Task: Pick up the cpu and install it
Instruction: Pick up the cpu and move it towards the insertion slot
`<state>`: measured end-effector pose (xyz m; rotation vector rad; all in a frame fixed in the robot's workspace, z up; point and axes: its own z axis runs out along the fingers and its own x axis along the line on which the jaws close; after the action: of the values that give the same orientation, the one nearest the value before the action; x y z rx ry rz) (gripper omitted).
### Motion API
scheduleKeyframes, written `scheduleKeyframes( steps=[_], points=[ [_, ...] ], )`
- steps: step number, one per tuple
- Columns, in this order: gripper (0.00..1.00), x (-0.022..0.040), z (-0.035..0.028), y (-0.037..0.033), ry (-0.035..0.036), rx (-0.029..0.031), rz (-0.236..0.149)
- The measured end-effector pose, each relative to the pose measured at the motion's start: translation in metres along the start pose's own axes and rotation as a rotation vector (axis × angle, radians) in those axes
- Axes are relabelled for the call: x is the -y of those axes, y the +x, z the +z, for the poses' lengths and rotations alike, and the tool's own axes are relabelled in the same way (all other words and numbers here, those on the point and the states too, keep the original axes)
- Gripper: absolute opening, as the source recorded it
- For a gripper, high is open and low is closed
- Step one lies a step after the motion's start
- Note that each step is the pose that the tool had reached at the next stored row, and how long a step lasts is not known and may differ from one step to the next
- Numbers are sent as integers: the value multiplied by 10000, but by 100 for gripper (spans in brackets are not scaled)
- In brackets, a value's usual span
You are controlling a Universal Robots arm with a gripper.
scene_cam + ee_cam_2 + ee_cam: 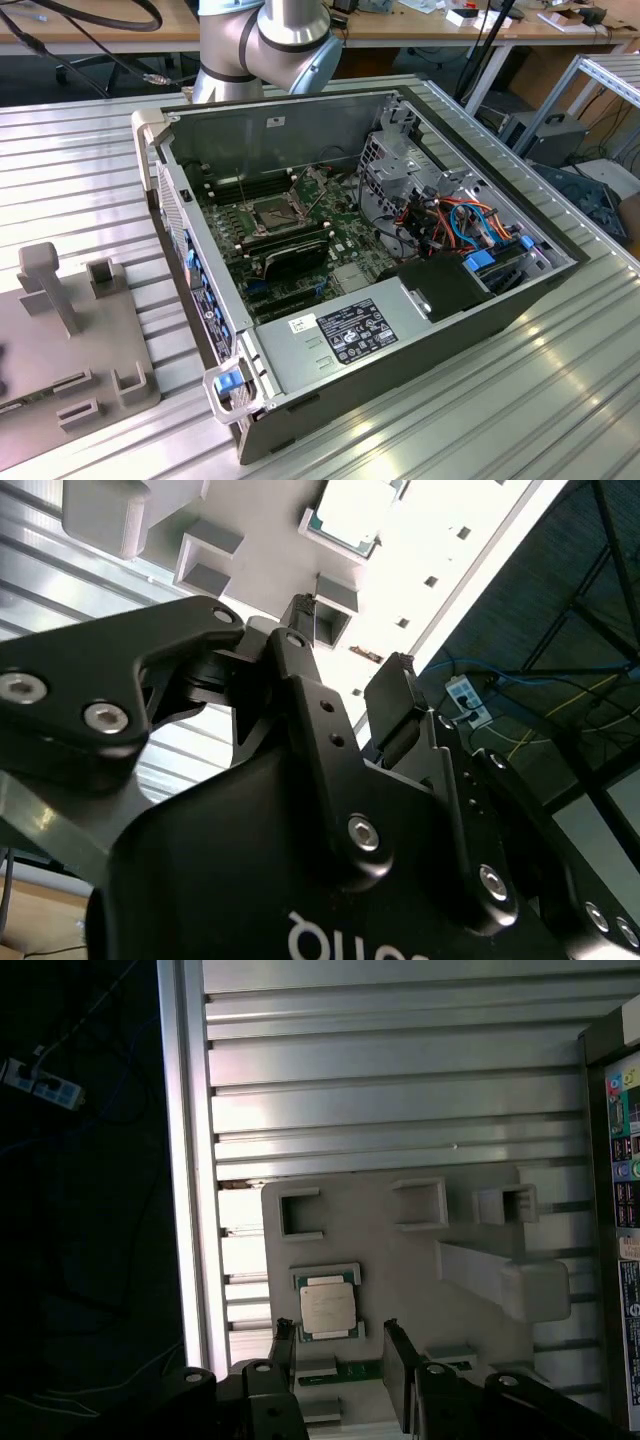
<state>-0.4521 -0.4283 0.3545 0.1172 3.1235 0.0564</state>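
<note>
The cpu (328, 1308), a small flat square with a dull silver top, lies in a shallow holder on the grey fixture plate (400, 1270); it also appears in the second wrist view (350, 510). My gripper (340, 1355) hovers above the plate beside the cpu, open, its two black fingers (400, 1375) apart with nothing between them. In the second wrist view the gripper (350, 658) is likewise off the cpu. In the exterior view the dark square socket (270, 213) sits on the green motherboard (345, 235) inside the open computer case (400, 330).
The fixture plate (60, 340) lies on the ribbed aluminium table (500, 420) at the exterior view's left, with a T-shaped post (45, 275) and small brackets. Memory sticks (290, 255), cables (460, 220) and a power supply (350, 330) crowd the case. The table edge (190, 1160) runs beside the plate.
</note>
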Motion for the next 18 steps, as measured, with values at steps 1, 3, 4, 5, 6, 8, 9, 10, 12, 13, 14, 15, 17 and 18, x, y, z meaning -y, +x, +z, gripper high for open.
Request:
scheduleKeyframes(
  steps=[1, 3, 4, 5, 6, 8, 9, 10, 12, 13, 14, 15, 17, 18],
  points=[
    [48, 0, 0, 0, 3, 1, 0],
    [48, 0, 4, 0, 5, 1, 0],
    [48, 0, 7, -1, 5, 1, 0],
    [48, 0, 12, 0, 5, 0, -1],
    [48, 0, 17, 0, 5, 1, 0],
    [48, 1, 29, 1, 5, 0, 0],
    [48, 1, 32, 1, 5, 0, 0],
    [48, 1, 35, 0, 5, 0, 0],
    [48, 1, 40, 1, 6, 0, 0],
    [48, 2, 42, 1, 6, 0, 0],
    [48, 2, 50, 0, 4, 2, 0],
    [48, 2, 65, 1, 4, 1, 0],
    [48, 3, 94, 1, 5, 0, -1],
    [48, 4, 111, 2, 5, -1, 0]
  ],
)
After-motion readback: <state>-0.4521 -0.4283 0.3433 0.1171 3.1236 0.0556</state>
